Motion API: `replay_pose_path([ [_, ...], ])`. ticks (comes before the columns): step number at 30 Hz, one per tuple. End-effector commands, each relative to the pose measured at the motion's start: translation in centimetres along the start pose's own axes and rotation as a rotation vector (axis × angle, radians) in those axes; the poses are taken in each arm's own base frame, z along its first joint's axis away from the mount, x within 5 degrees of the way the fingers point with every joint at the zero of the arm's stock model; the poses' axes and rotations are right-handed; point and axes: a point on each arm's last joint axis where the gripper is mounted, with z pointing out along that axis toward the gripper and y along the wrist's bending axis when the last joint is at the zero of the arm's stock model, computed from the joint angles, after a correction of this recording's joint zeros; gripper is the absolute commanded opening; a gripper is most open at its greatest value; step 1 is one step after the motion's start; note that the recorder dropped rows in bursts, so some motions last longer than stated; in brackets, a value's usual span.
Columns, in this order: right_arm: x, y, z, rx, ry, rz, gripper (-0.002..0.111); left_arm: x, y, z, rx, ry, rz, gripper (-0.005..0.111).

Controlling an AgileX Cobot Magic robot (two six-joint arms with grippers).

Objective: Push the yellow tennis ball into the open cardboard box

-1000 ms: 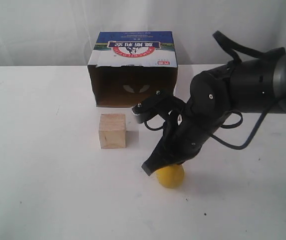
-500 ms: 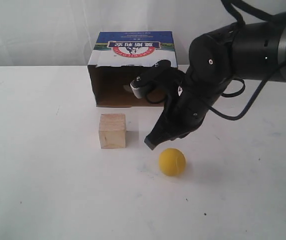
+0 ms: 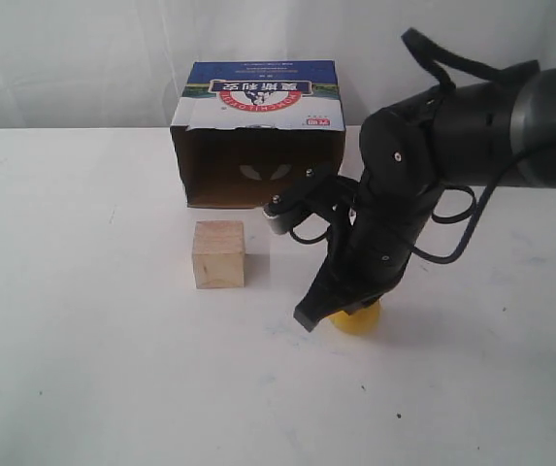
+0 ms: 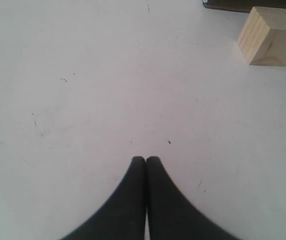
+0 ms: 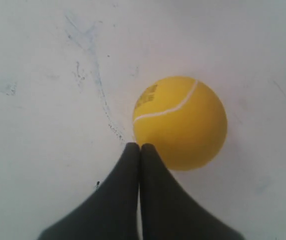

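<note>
The yellow tennis ball [image 3: 359,317] lies on the white table, mostly hidden behind my right arm in the exterior view. In the right wrist view the yellow tennis ball [image 5: 180,121] shows its pale seam, with my right gripper [image 5: 140,147] shut and its tips at the ball's edge. In the exterior view my right gripper [image 3: 307,317] sits low at the ball's left. The open cardboard box [image 3: 258,136] stands at the back, its dark mouth facing forward. My left gripper [image 4: 145,160] is shut, empty, over bare table.
A pale wooden cube [image 3: 218,254] stands in front of the box, left of the ball; the wooden cube [image 4: 270,36] also shows in the left wrist view. White curtain behind the table. The right arm's bulk [image 3: 452,146] hangs beside the box's right side.
The right gripper rose off the ball, which then lay a little farther back, and has come down again at the ball's left. The ball has shifted slightly right.
</note>
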Motion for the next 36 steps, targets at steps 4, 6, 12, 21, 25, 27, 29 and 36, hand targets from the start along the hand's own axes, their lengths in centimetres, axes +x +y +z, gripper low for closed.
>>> replay_pose_path([
  [4,0.1,-0.2,1.9,0.003,0.037,-0.002,0.0,0.4,0.0,0.0,0.001,0.035,0.007,0.0],
  [6,0.1,-0.3,1.9,0.011,0.029,-0.005,0.0,0.4,0.0,0.0,0.001,0.035,0.007,0.0],
  [12,-0.1,-0.8,-0.2,0.068,-0.037,0.0,0.0,0.4,0.0,0.0,0.001,0.035,0.007,0.0],
  [21,1.5,-4.4,-4.3,0.215,-0.057,0.069,0.0,0.4,0.0,0.0,0.001,0.035,0.007,0.0],
  [25,2.1,-5.4,-3.7,0.216,-0.005,0.101,0.0,0.4,0.0,0.0,0.001,0.035,0.007,0.0],
  [27,2.0,-5.5,-3.2,0.214,0.0,0.101,0.0,0.4,0.0,0.0,0.001,0.035,0.007,0.0],
  [29,2.0,-5.4,-2.5,0.203,0.023,0.103,0.0,0.4,0.0,0.0,0.001,0.035,0.007,0.0],
  [36,1.9,-5.0,-0.1,0.134,0.069,0.094,0.0,0.4,0.0,0.0,0.001,0.035,0.007,0.0],
])
